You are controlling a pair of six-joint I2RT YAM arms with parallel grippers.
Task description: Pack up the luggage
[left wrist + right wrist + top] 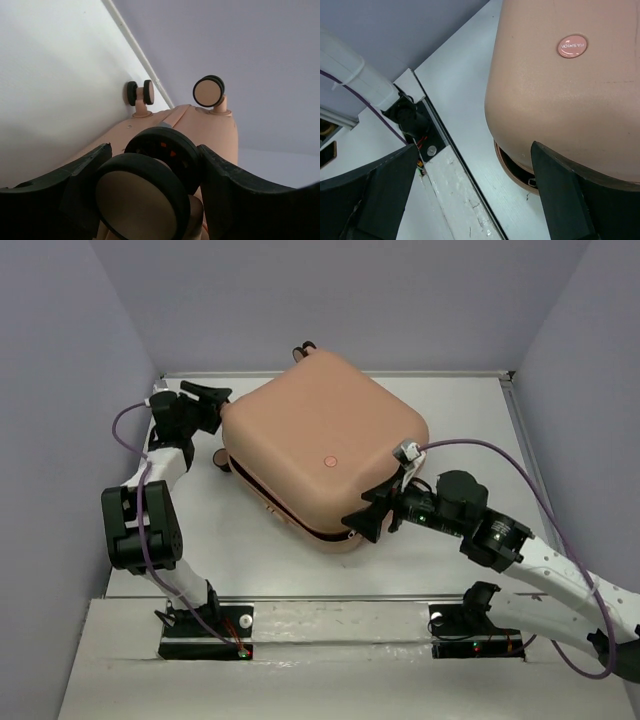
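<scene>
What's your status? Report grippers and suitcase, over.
Left gripper around a wheel, grip unclear. Right gripper open at suitcase corner. Suitcase flat, lid down. Nothing in the way.

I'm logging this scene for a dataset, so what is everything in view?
luggage: one, peach-pink, middle of the table
wheels: three seen, black with peach caps, luggage's left end
badge: one, pink, round, on the shell
table: one, white, under the luggage
cables: two, purple, along the arms
left pincer: one, black, around a wheel; grip unclear
right pincer: one, black, open, at the luggage's near corner
</scene>
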